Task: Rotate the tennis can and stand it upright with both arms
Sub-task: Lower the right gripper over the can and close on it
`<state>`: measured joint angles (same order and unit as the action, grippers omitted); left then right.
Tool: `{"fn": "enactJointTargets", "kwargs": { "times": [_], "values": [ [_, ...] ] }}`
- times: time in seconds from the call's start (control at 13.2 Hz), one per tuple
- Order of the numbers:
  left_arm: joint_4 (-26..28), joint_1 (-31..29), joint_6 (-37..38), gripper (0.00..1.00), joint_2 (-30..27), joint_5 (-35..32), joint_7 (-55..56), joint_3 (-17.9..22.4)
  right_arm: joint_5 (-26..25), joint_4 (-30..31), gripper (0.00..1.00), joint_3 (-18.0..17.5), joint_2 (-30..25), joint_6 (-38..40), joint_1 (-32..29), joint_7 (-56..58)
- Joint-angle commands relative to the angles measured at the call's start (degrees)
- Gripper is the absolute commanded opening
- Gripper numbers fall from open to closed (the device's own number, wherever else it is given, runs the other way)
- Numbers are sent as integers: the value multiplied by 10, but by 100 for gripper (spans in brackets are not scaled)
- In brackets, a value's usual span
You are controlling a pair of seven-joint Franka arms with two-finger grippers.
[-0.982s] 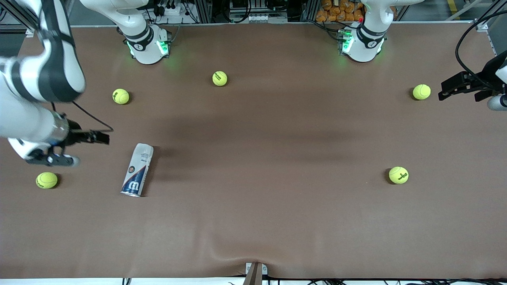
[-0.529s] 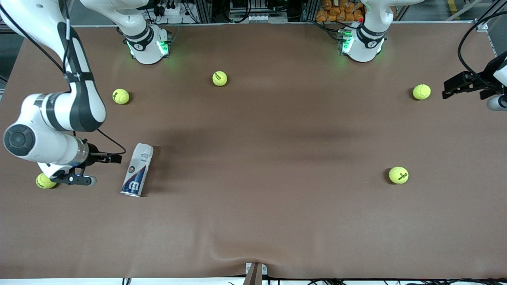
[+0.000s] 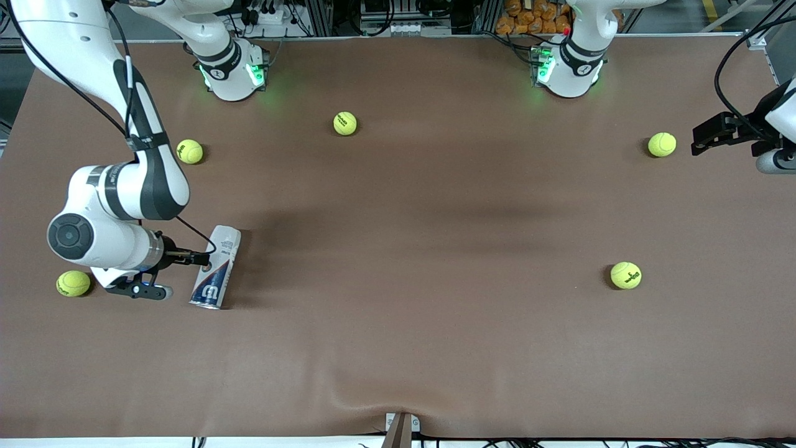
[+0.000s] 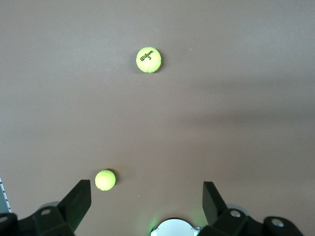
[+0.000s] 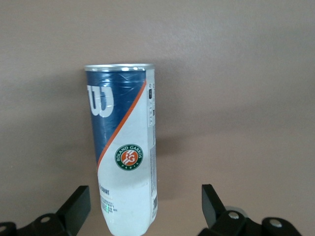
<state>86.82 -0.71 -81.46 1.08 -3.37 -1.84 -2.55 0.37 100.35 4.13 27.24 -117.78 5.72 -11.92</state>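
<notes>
Tennis can (image 3: 215, 267) lies flat, long axis crossways between the fingers of the right pincer (image 5: 142, 209), spread wide beside it. Left pincer (image 4: 146, 196) waits apart, equally wide, well away.

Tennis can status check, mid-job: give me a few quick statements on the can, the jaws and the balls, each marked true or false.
1. The tennis can lies on its side. True.
2. The right gripper, jaws open, is at the can. True.
3. The left gripper holds a ball. False: open and holding nothing, it waits over the table's edge beside one tennis ball.
4. Three balls are on the table. False: five.
</notes>
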Motion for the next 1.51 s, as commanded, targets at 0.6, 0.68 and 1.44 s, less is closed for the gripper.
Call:
{"fn": "enactJointTargets", "kwargs": {
  "times": [0.6,0.68,1.44],
  "values": [
    [-5,-14,7,100,6,32,-16,1,-2,43,100,-1,30,-76,16,-25],
    [-5,-22,7,100,6,42,-16,1,-2,44,100,-1,31,-76,24,-25],
    [-1,-24,8,100,7,49,-5,1,-19,100,100,0,38,-154,37,14]
  ]
}}
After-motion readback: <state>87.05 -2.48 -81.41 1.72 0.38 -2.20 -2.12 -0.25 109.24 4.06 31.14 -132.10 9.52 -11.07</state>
